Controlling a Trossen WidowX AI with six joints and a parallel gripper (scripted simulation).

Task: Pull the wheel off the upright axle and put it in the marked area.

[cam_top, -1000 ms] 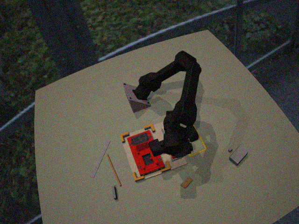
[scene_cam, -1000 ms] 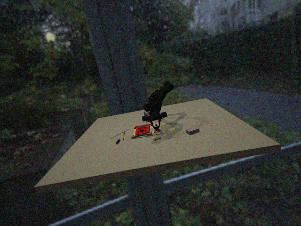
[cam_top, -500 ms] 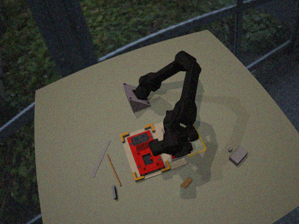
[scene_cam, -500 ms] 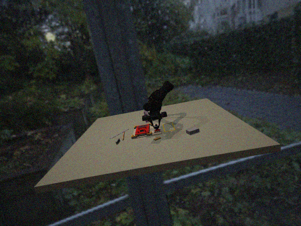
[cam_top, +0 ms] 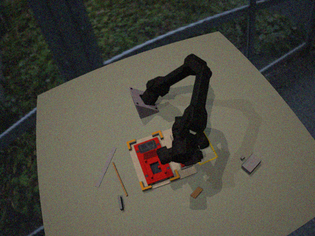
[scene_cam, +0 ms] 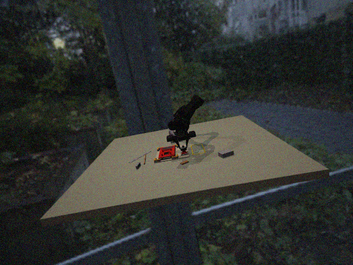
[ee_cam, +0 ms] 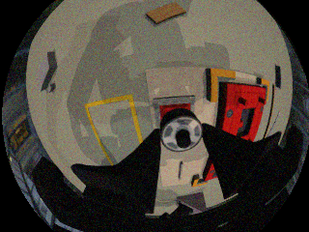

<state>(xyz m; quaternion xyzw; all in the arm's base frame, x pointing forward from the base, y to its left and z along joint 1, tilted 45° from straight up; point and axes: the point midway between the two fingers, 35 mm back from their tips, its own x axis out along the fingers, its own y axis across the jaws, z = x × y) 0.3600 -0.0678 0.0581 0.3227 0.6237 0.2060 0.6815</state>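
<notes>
1. your gripper (ee_cam: 182, 155) is clamped on the wheel (ee_cam: 181, 134); in the wrist view the dark fingers press in on the pale disc from both sides, so you have a hold across its rim.
2. the wheel looks to be on the upright axle, at the edge of the pale base board (ee_cam: 176, 84) beside the red plate (ee_cam: 245, 106). the axle itself is hidden under the wheel, so you cannot tell how far up the shaft it sits.
3. the arm reaches down from above, which suits the job: by my reading the wheel has to come straight up along the axle before any sideways travel.
4. the marked area (ee_cam: 114, 130), a yellow outline on the table (cam_top: 76, 122), lies just beside the board on the side away from the red plate. that makes for a short carry.
5. watch the edges: the orange corner brackets (cam_top: 131, 143) and the board's rim stand close to your path, so i would lift well above them first.
6. open room is good past the outline. the grey block (cam_top: 251, 163) and the brown chip (cam_top: 196, 192) sit well apart from it, and the thin rods (cam_top: 119, 178) lie on the far side of the board.
</notes>
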